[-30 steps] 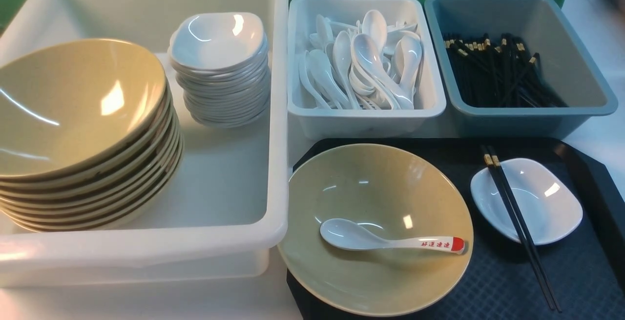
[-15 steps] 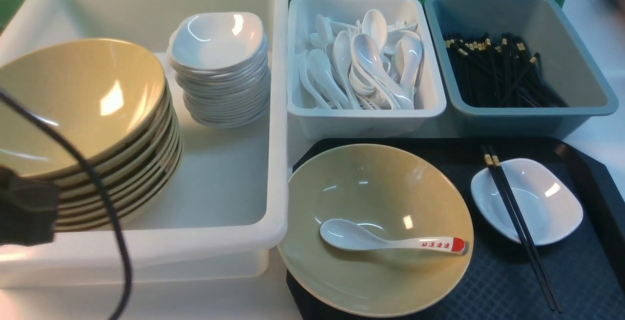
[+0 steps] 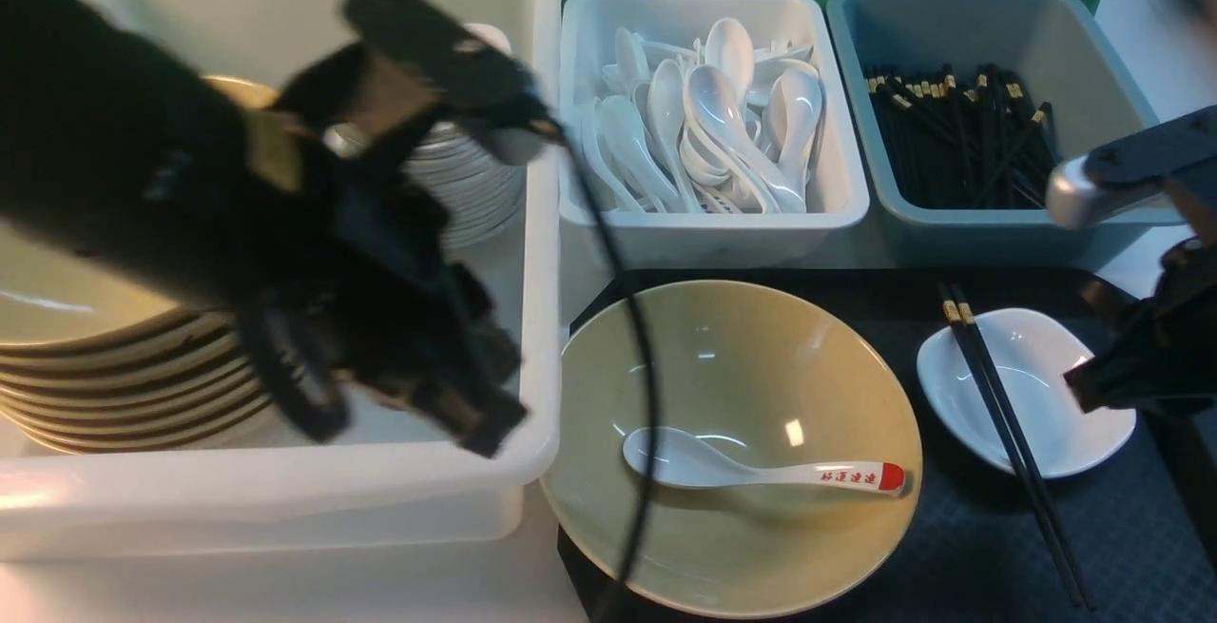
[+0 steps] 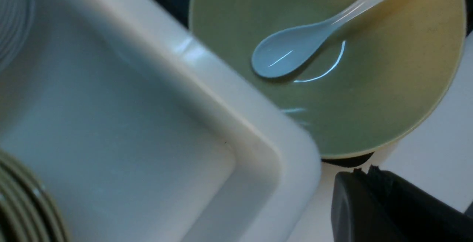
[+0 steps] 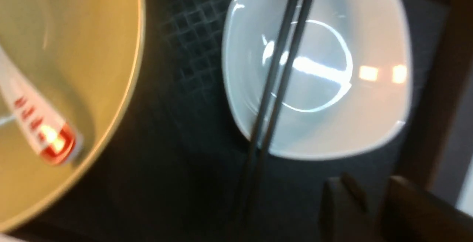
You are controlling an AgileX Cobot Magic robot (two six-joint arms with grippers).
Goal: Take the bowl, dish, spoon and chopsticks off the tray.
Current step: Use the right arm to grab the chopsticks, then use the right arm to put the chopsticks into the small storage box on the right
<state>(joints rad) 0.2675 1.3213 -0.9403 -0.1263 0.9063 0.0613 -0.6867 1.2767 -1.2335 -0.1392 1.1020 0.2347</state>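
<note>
Moved: my left gripper (image 3: pixel 390 404), now over white plastic tub (image 3: pixel 532 223); right gripper (image 3: pixel 1108 385), now by small white dish (image 3: pixel 1036 433) on black tray (image 3: pixel 970 547).
Grip: left, cannot tell; right parted, empty.
Risk: I scatter black chopsticks (image 3: pixel 1008 433) lying across it.

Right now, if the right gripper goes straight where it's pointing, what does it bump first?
Probably the white dish, at the rim nearest the right gripper; depth is unclear, so it might touch the black tray just beside it.
</note>
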